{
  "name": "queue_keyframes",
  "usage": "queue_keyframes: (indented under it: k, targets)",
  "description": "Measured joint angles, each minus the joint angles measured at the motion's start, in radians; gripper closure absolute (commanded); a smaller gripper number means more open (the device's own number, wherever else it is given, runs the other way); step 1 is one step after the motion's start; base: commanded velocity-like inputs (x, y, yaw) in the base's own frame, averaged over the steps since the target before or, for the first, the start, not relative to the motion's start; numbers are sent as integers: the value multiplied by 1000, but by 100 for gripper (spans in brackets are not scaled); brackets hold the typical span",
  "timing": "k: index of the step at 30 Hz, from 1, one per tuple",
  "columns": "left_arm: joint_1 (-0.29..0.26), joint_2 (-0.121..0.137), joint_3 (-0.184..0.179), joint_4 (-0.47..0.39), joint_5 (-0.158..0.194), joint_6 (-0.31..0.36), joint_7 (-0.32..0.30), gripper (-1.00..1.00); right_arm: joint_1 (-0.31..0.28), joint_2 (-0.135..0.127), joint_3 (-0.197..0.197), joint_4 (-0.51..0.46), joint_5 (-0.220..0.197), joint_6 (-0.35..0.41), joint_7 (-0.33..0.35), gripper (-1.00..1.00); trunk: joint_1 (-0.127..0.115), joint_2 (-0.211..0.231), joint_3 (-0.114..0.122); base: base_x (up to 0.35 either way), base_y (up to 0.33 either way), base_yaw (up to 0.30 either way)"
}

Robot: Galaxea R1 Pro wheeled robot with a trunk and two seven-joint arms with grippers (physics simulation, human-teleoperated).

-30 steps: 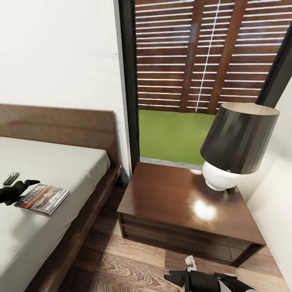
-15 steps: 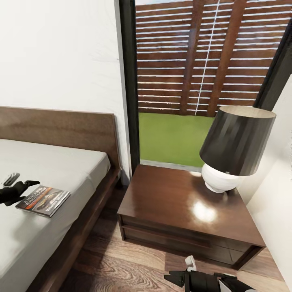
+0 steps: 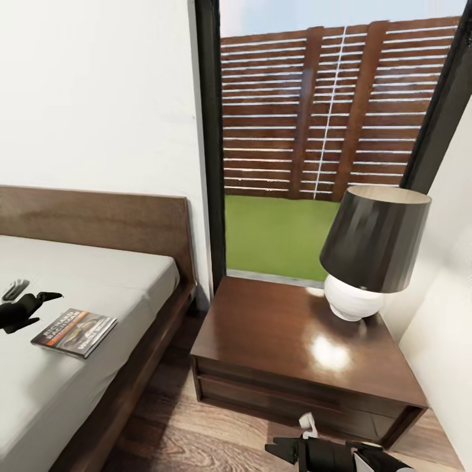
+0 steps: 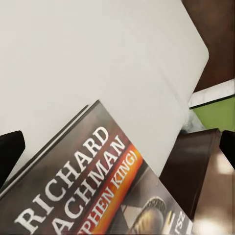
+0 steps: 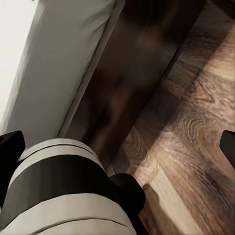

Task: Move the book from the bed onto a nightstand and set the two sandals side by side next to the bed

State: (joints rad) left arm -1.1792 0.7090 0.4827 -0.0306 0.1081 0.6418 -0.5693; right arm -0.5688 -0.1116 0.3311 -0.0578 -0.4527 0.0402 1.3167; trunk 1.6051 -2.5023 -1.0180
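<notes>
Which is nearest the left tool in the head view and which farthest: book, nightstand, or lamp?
From the left tool:
1. Book, beside it on the bed's mattress.
2. Nightstand, right of the bed, across the floor gap.
3. Lamp, on the nightstand's far right corner.

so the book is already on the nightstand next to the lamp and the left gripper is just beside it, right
Not quite. The book lies on the bed, on the grey mattress, not on the nightstand; the head view shows it. The lamp stands alone on the nightstand. The left gripper is indeed just beside the book.
</notes>
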Motion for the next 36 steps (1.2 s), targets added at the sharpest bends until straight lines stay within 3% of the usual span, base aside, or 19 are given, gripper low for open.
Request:
queue_keyframes:
  k: [12,25,36]
  targets:
    - [0,6,0,-1,0,0,0,-100,0,0,0,0,0,0,0,-100,-9,9,46,0,0,0]
    - [0,7,0,-1,0,4,-3,-100,0,0,-3,0,-5,0,0,-100,-9,10,46,0,0,0]
    - [0,20,0,-1,0,9,-46,-100,0,1,-1,0,-3,-4,0,-100,-9,10,46,0,0,0]
